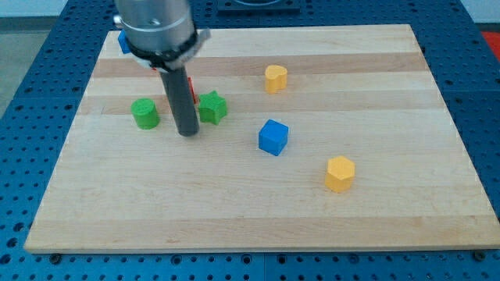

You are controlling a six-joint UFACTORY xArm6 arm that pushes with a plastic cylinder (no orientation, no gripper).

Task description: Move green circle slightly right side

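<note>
The green circle sits on the wooden board at the view's left. My tip rests on the board just to the right of the green circle and slightly below it, with a small gap between them. A green star lies just right of the rod, so the rod stands between the two green blocks.
A red block peeks out behind the rod. A blue block is partly hidden at the top left. A yellow block sits at top centre, a blue cube in the middle, a yellow hexagon-like block at lower right.
</note>
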